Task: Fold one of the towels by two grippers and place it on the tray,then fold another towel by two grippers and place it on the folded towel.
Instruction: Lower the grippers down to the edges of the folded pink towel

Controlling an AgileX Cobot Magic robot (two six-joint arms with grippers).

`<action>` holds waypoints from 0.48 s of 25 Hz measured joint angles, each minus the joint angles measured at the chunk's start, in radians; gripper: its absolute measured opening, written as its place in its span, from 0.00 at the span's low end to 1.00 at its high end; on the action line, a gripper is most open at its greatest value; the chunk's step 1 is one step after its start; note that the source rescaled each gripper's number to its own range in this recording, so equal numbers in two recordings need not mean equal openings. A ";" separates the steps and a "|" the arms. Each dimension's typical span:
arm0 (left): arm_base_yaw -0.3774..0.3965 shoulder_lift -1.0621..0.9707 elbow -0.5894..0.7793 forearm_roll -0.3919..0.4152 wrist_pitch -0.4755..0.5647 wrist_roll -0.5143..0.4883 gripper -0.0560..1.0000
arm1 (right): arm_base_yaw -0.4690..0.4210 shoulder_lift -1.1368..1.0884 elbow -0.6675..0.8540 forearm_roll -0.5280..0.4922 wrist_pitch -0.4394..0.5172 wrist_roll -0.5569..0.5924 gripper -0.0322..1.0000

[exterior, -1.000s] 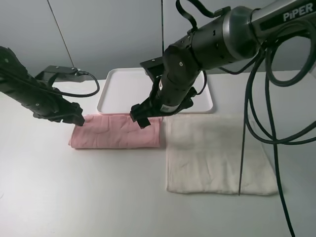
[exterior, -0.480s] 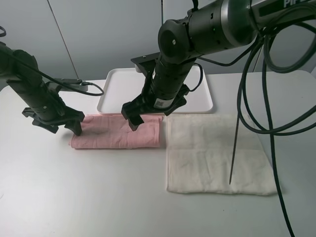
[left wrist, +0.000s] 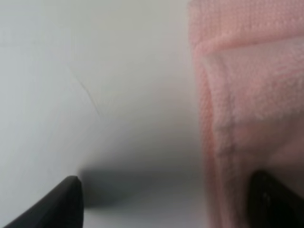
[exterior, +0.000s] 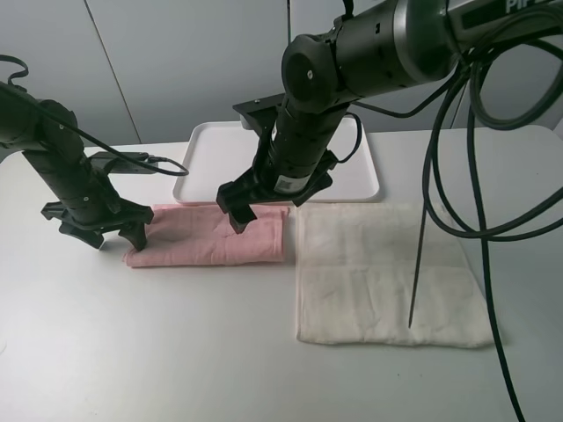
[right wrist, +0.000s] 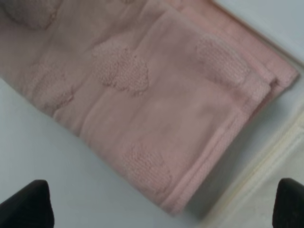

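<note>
The pale pink towel (exterior: 211, 236) lies folded into a long strip on the table, just in front of the white tray (exterior: 215, 154). My left gripper (exterior: 101, 233) stands open at the strip's left end. In the left wrist view (left wrist: 166, 204) one fingertip (left wrist: 273, 199) is over the pink towel's (left wrist: 247, 95) edge and the other (left wrist: 57, 204) over bare table. My right gripper (exterior: 239, 215) hangs open over the strip's right half, holding nothing. The right wrist view shows the pink towel (right wrist: 142, 95) spread between the open gripper's (right wrist: 156, 209) fingertips. The cream towel (exterior: 387, 272) lies flat to the right.
The tray holds nothing and sits at the back behind the right arm. Black cables (exterior: 440, 193) hang from the right arm over the cream towel. In the right wrist view the cream towel's edge (right wrist: 266, 190) lies close beside the pink strip's end.
My left arm came down, turned upright and settled at the pink strip's left end. The right gripper shifted a little left over the strip, then held still.
</note>
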 joint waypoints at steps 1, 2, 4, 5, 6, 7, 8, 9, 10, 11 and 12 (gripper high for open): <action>0.000 0.000 0.000 0.008 0.006 -0.002 0.91 | 0.000 0.000 0.000 0.000 0.000 -0.002 1.00; 0.000 0.000 0.000 0.018 0.018 -0.004 0.91 | 0.000 0.000 0.000 0.000 0.000 -0.002 1.00; 0.000 0.000 0.002 0.031 0.029 -0.006 0.91 | 0.000 0.000 0.000 0.000 0.000 -0.002 1.00; 0.000 0.000 0.009 0.033 0.029 -0.007 0.91 | 0.000 0.000 0.000 0.000 0.001 -0.002 1.00; 0.000 -0.003 0.022 0.035 0.019 -0.007 0.91 | 0.000 0.000 0.000 0.000 0.001 -0.002 1.00; 0.000 -0.009 0.037 0.037 0.009 -0.010 0.91 | 0.000 0.000 0.000 0.000 0.001 -0.002 1.00; 0.002 -0.011 0.051 0.038 -0.009 -0.016 0.91 | 0.000 0.000 0.000 0.000 0.001 -0.002 1.00; 0.000 -0.018 0.069 0.042 -0.030 -0.029 0.91 | 0.000 0.000 0.000 0.000 0.001 -0.002 1.00; 0.002 -0.023 0.088 0.047 -0.051 -0.043 0.91 | 0.000 0.000 0.000 0.000 0.001 -0.002 1.00; 0.002 -0.029 0.101 0.049 -0.068 -0.054 0.91 | 0.000 0.000 0.000 0.000 0.001 -0.002 1.00; 0.002 -0.034 0.116 0.054 -0.088 -0.068 0.91 | 0.000 0.000 0.000 0.000 0.001 -0.002 1.00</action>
